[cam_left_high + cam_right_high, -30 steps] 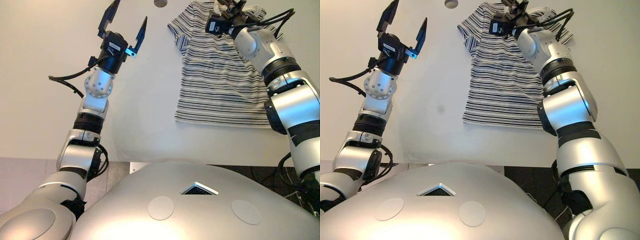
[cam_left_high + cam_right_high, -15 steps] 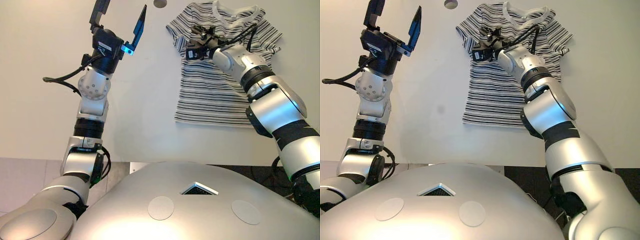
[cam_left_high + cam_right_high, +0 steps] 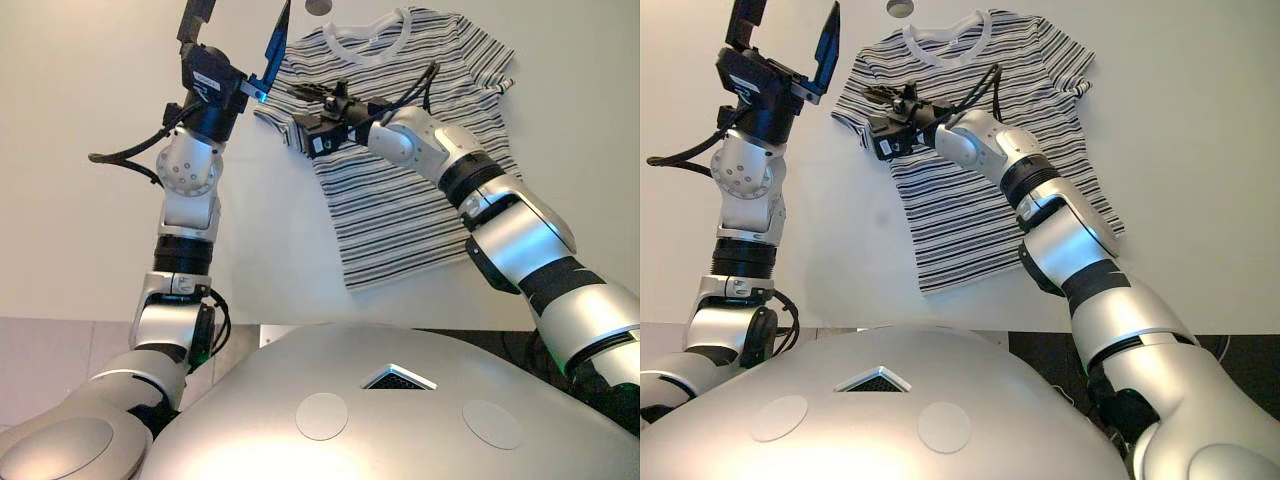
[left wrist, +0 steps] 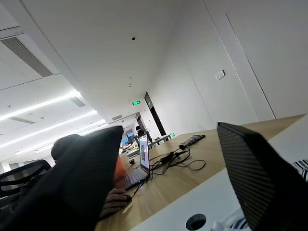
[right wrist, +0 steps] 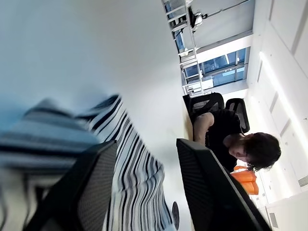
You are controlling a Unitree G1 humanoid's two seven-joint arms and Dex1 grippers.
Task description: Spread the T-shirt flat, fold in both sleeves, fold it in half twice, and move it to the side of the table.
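The T-shirt lies flat and face up on the table, at about 1 o'clock from us. Its collar points to 12 and its hem swings toward 5. Our right gripper sits low over the shirt's sleeve on the 10 o'clock side. Its fingers are partly apart, and striped cloth shows past them. No fabric is caught. Our left gripper is raised at 11 o'clock, just beside that sleeve. Its fingers are spread wide and hold nothing. A round grommet sits in the table at 12, near the collar.
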